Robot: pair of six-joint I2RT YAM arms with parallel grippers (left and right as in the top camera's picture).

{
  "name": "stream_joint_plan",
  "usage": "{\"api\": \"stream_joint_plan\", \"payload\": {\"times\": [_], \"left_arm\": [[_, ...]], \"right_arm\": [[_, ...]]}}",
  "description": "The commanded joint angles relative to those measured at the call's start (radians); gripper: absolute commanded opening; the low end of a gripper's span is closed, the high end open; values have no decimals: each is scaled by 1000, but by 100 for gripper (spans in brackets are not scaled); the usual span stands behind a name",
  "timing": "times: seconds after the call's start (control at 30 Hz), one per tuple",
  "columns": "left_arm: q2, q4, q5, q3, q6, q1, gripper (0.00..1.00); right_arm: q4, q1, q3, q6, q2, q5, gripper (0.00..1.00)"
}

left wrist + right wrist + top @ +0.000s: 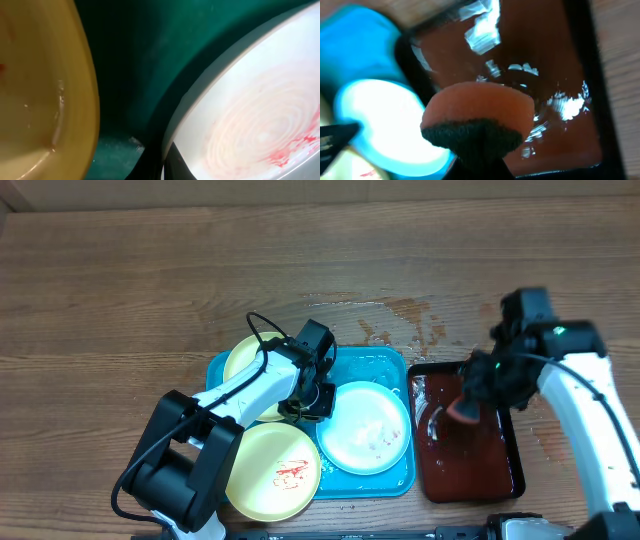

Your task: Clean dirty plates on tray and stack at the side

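The turquoise tray [390,362] holds three plates. A pale yellow plate [243,360] lies at its back left. Another pale yellow plate [272,470], with a red smear, lies at the front left. The white plate [365,430], with faint red smears, lies at the right. My left gripper [318,398] is down at the white plate's left rim. In the left wrist view its dark fingers [167,165] straddle the rim of the white plate [250,115], shut on it. My right gripper [472,392] is shut on an orange sponge [477,115] with a dark scouring side.
A smaller dark red-brown tray [505,470] with a black rim and wet shine stands right of the turquoise tray, and the sponge hangs over it. Water spots mark the wood behind both trays. Bare wooden table lies behind and to the left.
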Motion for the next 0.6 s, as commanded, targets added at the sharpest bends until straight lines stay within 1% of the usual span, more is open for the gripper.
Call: {"api": "stream_joint_plan", "payload": {"times": [0.0,0.13,0.23,0.37,0.47,0.57], "left_arm": [[34,27,-116,-5,-98,-5,4],[34,27,-121,2,-119,-5,4],[34,24,-121,9,-141,-5,4],[34,21,-116,25,-156,-5,4],[34,21,-113,42,-193,-5,4],[34,28,-106,59,-217,-5,4]], "right_arm": [[73,3,-144,66,-13,-42,4],[187,3,-258,144,-13,-103,4],[303,4,-332,176,-13,-153,4],[466,4,-438,265,-13,-157,4],[563,4,-499,329,-13,-160,4],[605,4,-528,350,-13,-159,4]]}}
